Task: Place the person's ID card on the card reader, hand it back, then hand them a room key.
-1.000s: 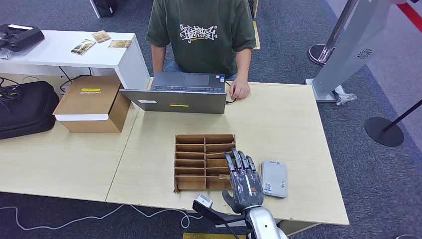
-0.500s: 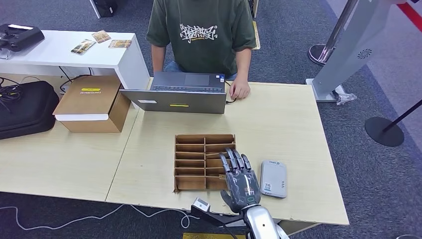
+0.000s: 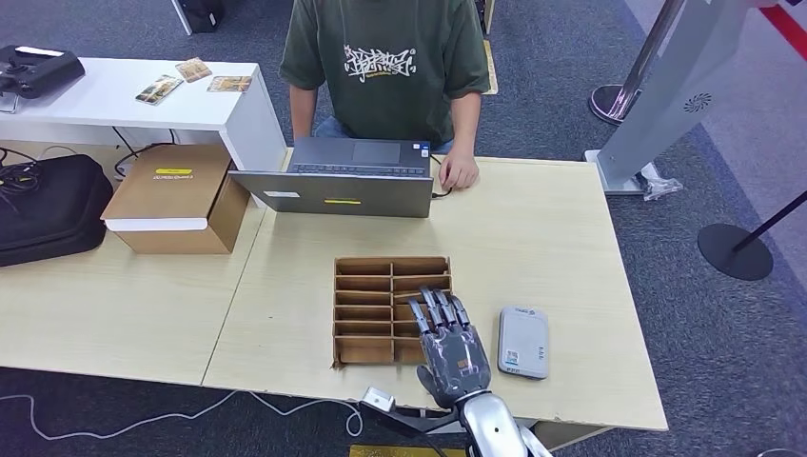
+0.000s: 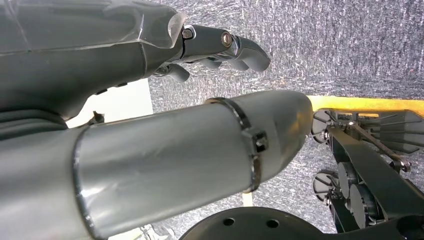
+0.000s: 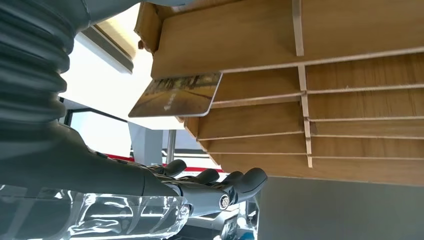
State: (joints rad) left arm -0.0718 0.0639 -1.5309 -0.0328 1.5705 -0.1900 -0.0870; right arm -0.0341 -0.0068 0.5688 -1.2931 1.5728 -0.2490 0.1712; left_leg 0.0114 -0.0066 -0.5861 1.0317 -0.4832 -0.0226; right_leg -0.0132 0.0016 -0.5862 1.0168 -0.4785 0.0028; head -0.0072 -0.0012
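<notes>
Right hand [image 3: 449, 345] fingers spread, empty, over organizer [image 3: 376, 309], card [image 5: 177, 95] seemingly slotted, partly hidden

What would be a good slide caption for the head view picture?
Robot's right hand hovers over a wooden slotted card holder, beside a grey card reader.

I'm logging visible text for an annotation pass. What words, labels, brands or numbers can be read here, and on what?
None can be read for certain.
T-shirt: white stylised print, illegible.
Cardboard box: yellow label, too small.
Laptop: yellow and white stickers, too small.
Card reader: small sticker, blurred.
Card in the wooden rack: blurred.
</notes>
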